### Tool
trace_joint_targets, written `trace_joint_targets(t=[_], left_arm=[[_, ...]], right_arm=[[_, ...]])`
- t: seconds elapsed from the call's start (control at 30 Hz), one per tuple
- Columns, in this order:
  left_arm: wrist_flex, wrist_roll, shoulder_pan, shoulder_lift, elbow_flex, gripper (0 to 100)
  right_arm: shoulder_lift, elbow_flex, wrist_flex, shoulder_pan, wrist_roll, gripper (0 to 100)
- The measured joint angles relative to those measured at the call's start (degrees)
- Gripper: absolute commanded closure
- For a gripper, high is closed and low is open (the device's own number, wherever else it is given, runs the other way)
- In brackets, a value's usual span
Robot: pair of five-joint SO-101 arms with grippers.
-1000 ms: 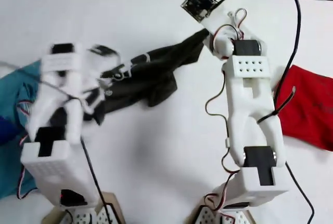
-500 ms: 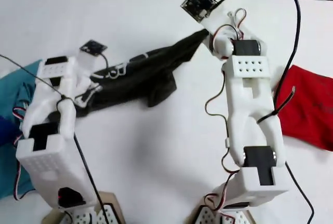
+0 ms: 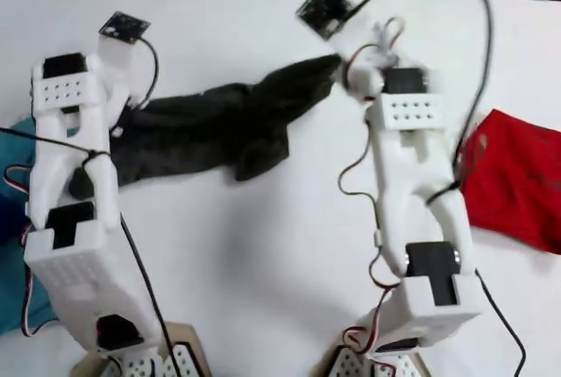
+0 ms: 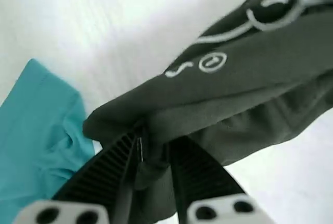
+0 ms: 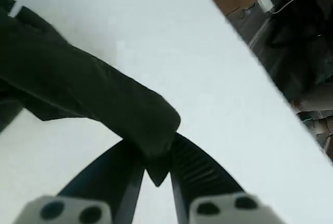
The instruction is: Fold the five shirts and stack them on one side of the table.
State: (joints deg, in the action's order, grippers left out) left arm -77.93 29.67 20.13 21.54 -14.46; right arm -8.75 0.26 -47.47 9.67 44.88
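Black shirt stretches across the worktop, left end effector pinching its eight o'clock end, right end effector pinching its two o'clock corner.

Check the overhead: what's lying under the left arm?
One end of the black shirt runs beneath the left arm, pinched in the left gripper. A teal shirt pokes out beside it at the table edge; how far it extends under the arm is hidden.

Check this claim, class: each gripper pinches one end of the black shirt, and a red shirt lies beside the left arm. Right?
Not quite. The high view shows the red shirt beside the right arm, not the left. The rest, about the black shirt, holds.
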Motion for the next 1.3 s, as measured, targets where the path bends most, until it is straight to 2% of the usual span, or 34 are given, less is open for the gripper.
trace_joint_targets(t=[0.1,0.27,0.43,0.57,0.67,0.77,0.9,1.1,1.2,1.3], left_arm=[[-0.4,0.0,0.0,0.0,0.0,98],[-0.8,-1.9,0.2,0.0,-1.4,98],[-6.8,-2.6,0.6,-1.0,-8.0,98],[-15.1,-2.6,0.5,-5.6,-12.4,98],[-21.3,-2.6,0.6,-10.4,-14.2,98],[-23.0,-2.6,1.2,-16.9,-13.6,98],[-23.4,-2.6,0.8,-27.4,-6.4,98],[-22.9,-2.6,-3.1,-39.8,13.9,98],[-17.6,-0.4,-3.1,-42.8,24.4,98],[-8.3,2.9,-3.3,-42.5,36.1,97]], right_arm=[[-0.9,4.9,-0.2,2.8,-5.7,97.8],[5.2,13.9,-3.5,2.9,-7.0,97.8],[22.4,29.2,-3.4,4.0,-3.8,97.8],[39.5,40.4,-3.0,2.7,-1.6,97.8],[52.4,44.7,-3.0,-0.5,0.5,97.8],[63.7,46.5,-3.0,-5.5,0.9,97.8],[72.4,49.3,-3.0,-9.3,1.0,97.8],[74.1,55.3,-3.0,-9.9,1.0,97.8],[74.1,58.0,-0.9,-9.9,1.0,97.8],[74.1,61.3,2.2,-9.9,1.0,97.8]])
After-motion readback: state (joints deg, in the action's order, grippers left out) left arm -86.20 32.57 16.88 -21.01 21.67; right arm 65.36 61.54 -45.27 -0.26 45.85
